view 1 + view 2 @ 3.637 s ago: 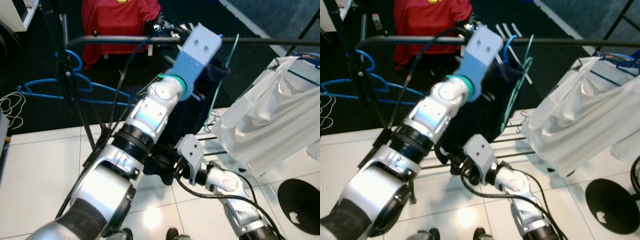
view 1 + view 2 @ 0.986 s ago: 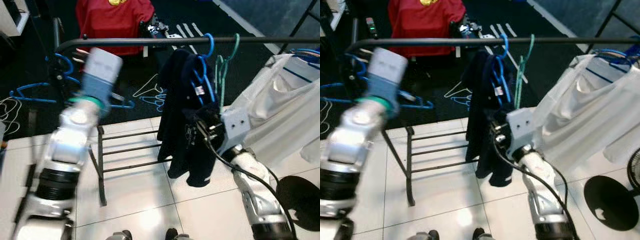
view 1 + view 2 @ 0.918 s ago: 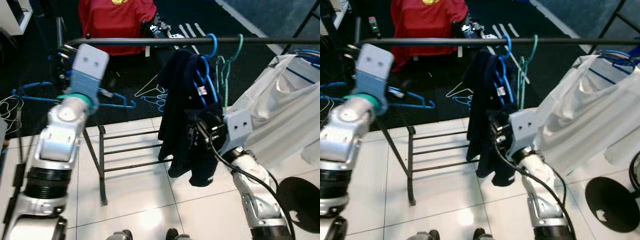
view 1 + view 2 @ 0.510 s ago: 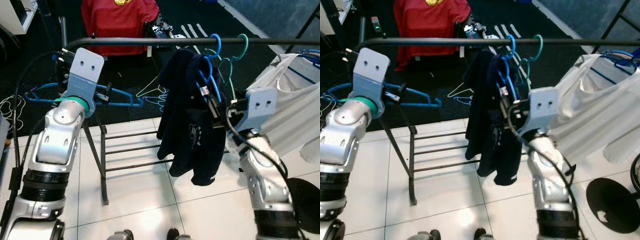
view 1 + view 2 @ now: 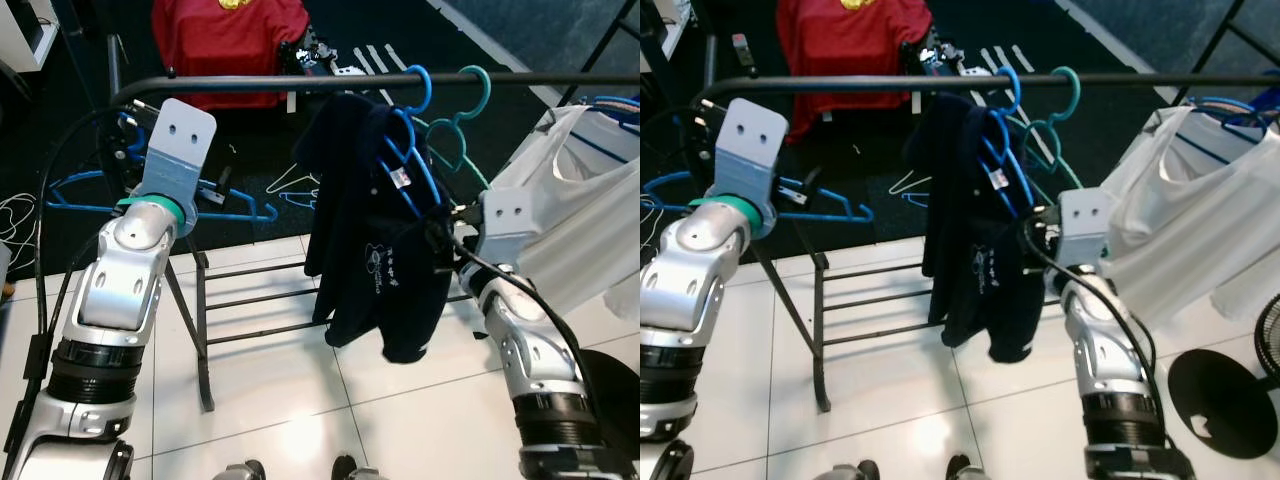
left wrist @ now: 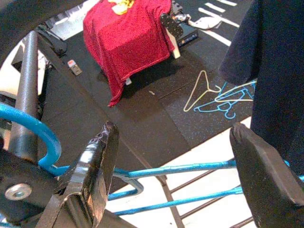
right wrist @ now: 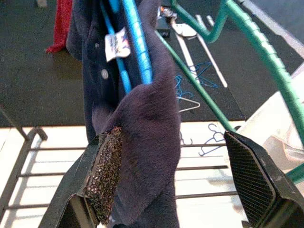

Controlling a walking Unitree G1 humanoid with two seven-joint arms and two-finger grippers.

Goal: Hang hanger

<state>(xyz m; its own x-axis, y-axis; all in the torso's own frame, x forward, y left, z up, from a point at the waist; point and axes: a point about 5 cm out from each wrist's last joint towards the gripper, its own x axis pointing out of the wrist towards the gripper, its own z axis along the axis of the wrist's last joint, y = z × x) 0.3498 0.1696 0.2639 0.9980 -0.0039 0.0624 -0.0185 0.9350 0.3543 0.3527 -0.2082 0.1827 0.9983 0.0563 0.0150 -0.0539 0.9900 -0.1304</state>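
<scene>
While the left hand (image 6: 171, 175) is raised at the rack's left end with its fingers spread wide and empty, a bare blue hanger (image 5: 215, 212) hangs just beyond it. At the middle of the black rail (image 5: 300, 84), the blue hanger (image 5: 412, 140) carrying the dark navy garment (image 5: 375, 250) is hooked on. The right hand (image 7: 171, 175) sits at the garment's right shoulder, fingers spread apart, cloth between them.

The rail (image 5: 300, 85) is showing matt black metal. The blue hanger (image 5: 415, 150) and the green hanger (image 5: 462, 125) are looking like ribbed, slightly glossy plastic. The navy garment (image 5: 375, 250) is hanging as soft matt cloth, the white garment (image 5: 580, 200) as thin cloth. The floor tiles (image 5: 280, 400) are gleaming glossy white.
</scene>
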